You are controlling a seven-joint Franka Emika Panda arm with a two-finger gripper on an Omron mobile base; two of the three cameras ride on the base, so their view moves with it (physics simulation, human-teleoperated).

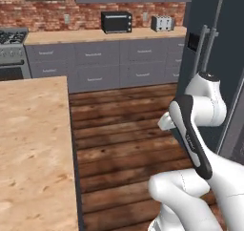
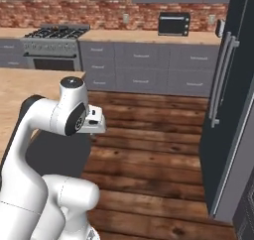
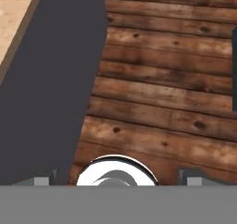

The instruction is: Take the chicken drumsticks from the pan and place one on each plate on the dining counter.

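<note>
Looking down from my hand, the biggest thing under me is the dark brown plank floor (image 3: 166,93), so I'm parked in the aisle and not over any work surface. Off to my gripper's left is the large light beige wood-grain dining counter (image 1: 33,149), with its dark grey side panel (image 3: 55,89) dropping to the floor right beside me. On this stretch of it I can't spot either plate. Ahead, past the aisle, the grey wall cabinets with a pale wooden top (image 1: 105,58) run along the brick wall, with the steel gas stove (image 2: 54,45) at their left end. I'd guess the pan sits up there, but I can't make out a pan or any drumsticks from here. To my right stands the tall dark fridge (image 2: 228,110). My two-finger gripper (image 3: 118,177) is spread wide with nothing between the tips, arm tucked in, probably for travelling.
</note>
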